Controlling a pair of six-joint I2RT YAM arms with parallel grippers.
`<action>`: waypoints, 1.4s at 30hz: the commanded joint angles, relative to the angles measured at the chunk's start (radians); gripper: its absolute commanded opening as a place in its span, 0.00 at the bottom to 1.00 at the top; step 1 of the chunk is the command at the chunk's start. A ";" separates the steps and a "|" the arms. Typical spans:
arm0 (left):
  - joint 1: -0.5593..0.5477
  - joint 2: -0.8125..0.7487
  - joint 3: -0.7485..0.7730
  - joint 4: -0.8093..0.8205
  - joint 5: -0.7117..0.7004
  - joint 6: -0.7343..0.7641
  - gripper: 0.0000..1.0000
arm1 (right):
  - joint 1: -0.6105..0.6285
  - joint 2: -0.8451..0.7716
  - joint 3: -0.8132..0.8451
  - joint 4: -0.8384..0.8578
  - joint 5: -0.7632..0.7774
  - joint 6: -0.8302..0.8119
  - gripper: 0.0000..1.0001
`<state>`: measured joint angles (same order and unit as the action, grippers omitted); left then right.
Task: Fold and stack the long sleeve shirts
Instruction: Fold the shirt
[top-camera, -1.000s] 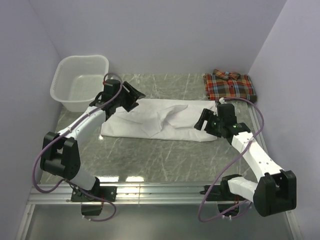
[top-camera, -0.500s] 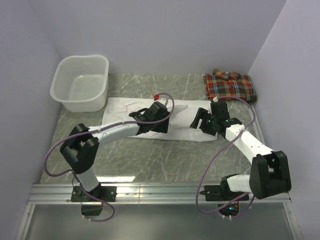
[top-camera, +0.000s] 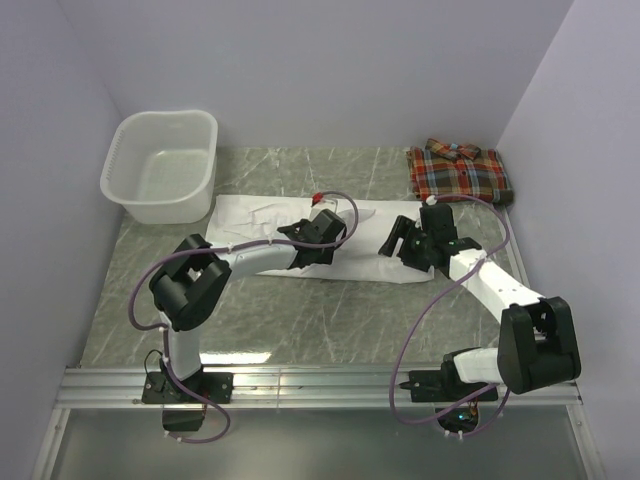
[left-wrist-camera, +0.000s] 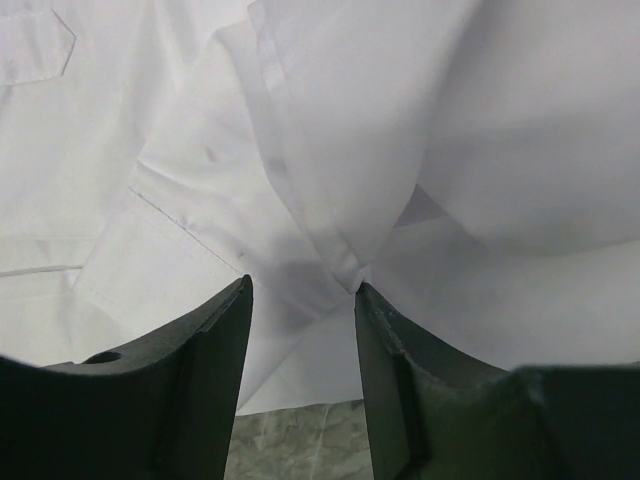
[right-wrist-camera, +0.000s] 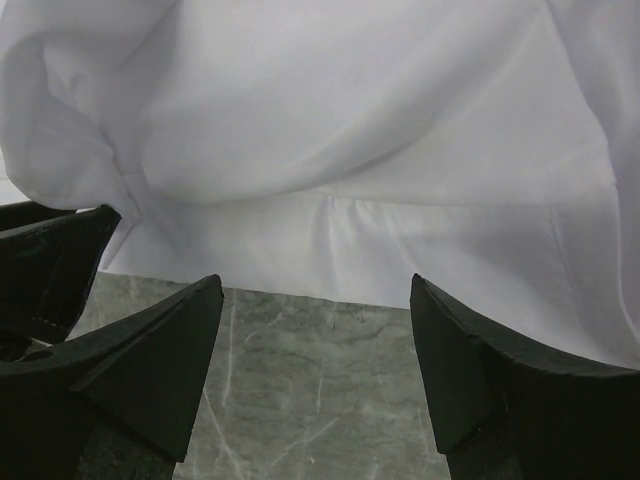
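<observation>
Shirts, from the overhead cam: the plaid shirt (top-camera: 460, 172) sits folded in the far right corner. The white shirt (top-camera: 255, 212) lies spread across the middle of the surface (top-camera: 330, 320), with my left claw (top-camera: 305, 245) over its middle and my right claw (top-camera: 398, 238) at its right end. The laundry basket (top-camera: 150, 205) is parked far left. Left wrist cam: left claw (left-wrist-camera: 300, 285) has its jaws partly apart, nothing pinched, tips right by a bunched ridge of white shirt (left-wrist-camera: 480, 150) where several folds meet. Right wrist cam: right claw (right-wrist-camera: 315, 282) is wide open and empty, over the white shirt (right-wrist-camera: 330, 120) hem with bare surface (right-wrist-camera: 300, 380) underneath. My worry: the left grabs just the top layer there, or too many, and drags everything crooked; the right scrapes stone and misses the hem. Surface is grey-green, marble-look and probably slick, so cloth may slide. Pale lilac walls (top-camera: 300, 70) box it in, with a metal rail (top-camera: 320, 375) along the near edge.
</observation>
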<state>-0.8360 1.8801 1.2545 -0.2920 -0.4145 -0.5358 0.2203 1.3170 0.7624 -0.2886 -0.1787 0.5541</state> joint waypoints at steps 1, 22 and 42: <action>-0.006 0.001 0.033 0.060 -0.006 -0.016 0.51 | 0.008 0.001 -0.012 0.040 -0.004 0.010 0.82; -0.006 0.053 0.110 0.039 -0.070 -0.085 0.01 | 0.010 -0.009 -0.040 0.049 -0.012 0.020 0.82; 0.327 -0.346 0.013 0.029 0.795 -0.599 0.01 | 0.011 -0.082 -0.015 0.026 -0.028 -0.019 0.82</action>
<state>-0.5198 1.6020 1.3491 -0.3698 0.1814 -0.9257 0.2230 1.2724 0.7254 -0.2722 -0.2001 0.5571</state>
